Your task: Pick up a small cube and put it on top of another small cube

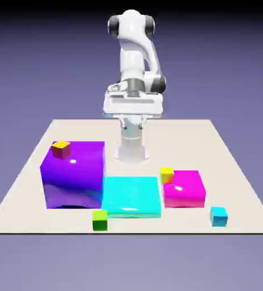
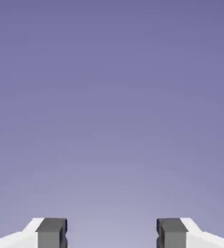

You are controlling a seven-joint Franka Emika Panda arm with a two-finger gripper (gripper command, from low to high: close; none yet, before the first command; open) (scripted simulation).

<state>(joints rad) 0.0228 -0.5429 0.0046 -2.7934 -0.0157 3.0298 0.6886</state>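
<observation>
My arm [image 1: 135, 68] rises from its base, folds at the elbow up high and brings my hand back low in front of it, well above the table. My gripper [image 2: 112, 235] stands open, nothing between its grey fingertips [image 2: 51, 233], only plain backdrop ahead.

The arm [image 1: 135, 62] was glossy white with rounded links and dark grey joint caps and bands. Its wide flat hand [image 1: 132, 104] was white. The fingertips [image 2: 51, 232] were small dark grey blocks, apparently on white angled mounts.
</observation>
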